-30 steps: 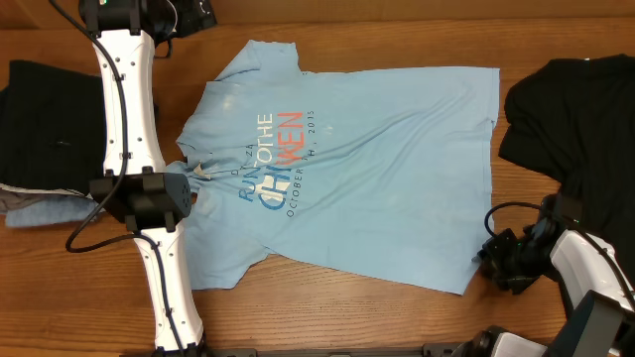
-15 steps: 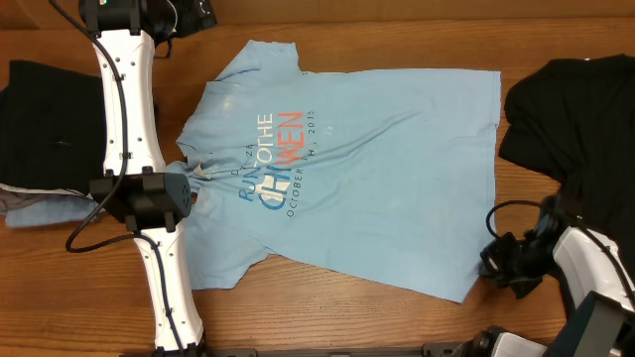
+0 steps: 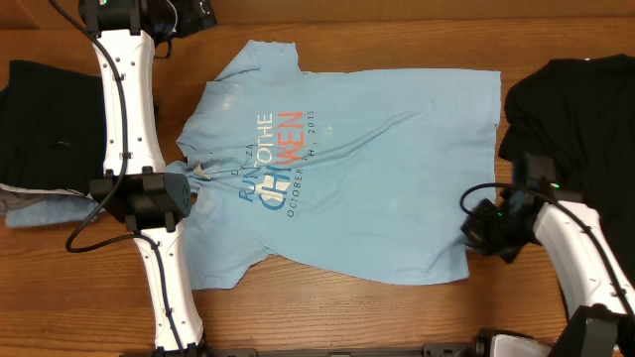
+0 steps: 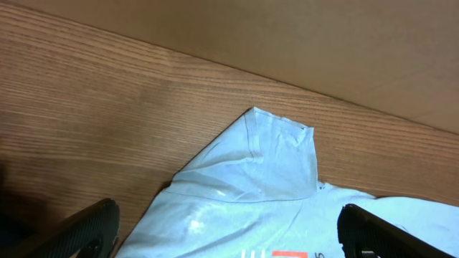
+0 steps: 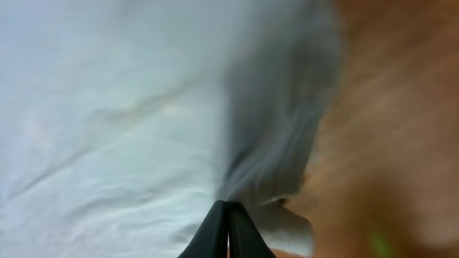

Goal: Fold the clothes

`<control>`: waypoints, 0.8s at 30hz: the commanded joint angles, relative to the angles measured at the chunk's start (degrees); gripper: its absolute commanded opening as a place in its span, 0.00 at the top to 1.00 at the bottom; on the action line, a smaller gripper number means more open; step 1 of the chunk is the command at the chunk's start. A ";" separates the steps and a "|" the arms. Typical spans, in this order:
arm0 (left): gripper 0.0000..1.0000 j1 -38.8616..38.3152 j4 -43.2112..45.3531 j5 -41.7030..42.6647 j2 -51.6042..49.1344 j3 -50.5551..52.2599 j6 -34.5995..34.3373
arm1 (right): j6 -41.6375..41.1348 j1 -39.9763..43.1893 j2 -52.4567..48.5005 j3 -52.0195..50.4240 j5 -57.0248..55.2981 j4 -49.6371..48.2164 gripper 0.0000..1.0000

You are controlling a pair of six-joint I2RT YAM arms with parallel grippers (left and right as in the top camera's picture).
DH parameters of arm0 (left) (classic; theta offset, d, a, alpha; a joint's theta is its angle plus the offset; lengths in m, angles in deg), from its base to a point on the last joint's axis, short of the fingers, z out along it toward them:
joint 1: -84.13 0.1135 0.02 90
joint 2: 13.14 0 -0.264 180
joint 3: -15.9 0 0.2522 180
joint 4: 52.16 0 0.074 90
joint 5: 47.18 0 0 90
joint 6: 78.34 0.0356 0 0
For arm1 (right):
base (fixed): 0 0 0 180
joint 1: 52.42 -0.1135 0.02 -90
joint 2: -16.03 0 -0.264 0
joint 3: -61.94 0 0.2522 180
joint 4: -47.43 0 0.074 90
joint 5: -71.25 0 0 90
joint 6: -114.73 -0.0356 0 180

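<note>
The light sky-blue T-shirt (image 3: 377, 178) of thin fabric lies spread flat across the middle of the wooden counter (image 3: 397, 317). Its collar points towards my left arm and its hem towards my right. One sleeve reaches to the far edge, the other to the near edge. The printed lettering (image 3: 278, 159), with one red-orange word in it, sits on the chest, turned sideways as seen from overhead.

My right fingers (image 5: 228, 218) are pressed tight together, with no gap showing between them. They sit at the hem side of the shirt, near its lower corner. In the blurred right wrist view a ridge of the blue cloth rises straight out of their tips, so they have a pinch of the fabric. The bare wood lies just beside that ridge.

My left fingers (image 3: 193, 14) are spread as wide as they go and hold nothing. They hang at the far edge of the counter, above the upper sleeve (image 4: 280, 158). In the left wrist view one tip shows in each lower corner, with that sleeve between them. My white left arm (image 3: 129, 109) runs along the collar side of the shirt.

A plain black shirt (image 3: 580, 109) lies loose just beyond the hem, apart from the blue one. A stack of folded dark garments (image 3: 40, 129) sits at the left end of the counter.
</note>
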 commanded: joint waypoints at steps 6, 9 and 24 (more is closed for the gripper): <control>0.00 0.22 0.09 0.61 0.76 -0.81 -0.98 | 2.80 -7.10 0.07 1.22 4.63 -7.93 0.82; 0.00 0.22 0.09 0.61 0.76 -0.81 -0.98 | 6.32 -5.79 0.07 1.73 4.72 -6.73 0.72; 0.00 0.22 0.09 0.61 0.76 -0.81 -0.98 | -2.71 1.31 0.07 -5.35 11.63 -2.89 0.36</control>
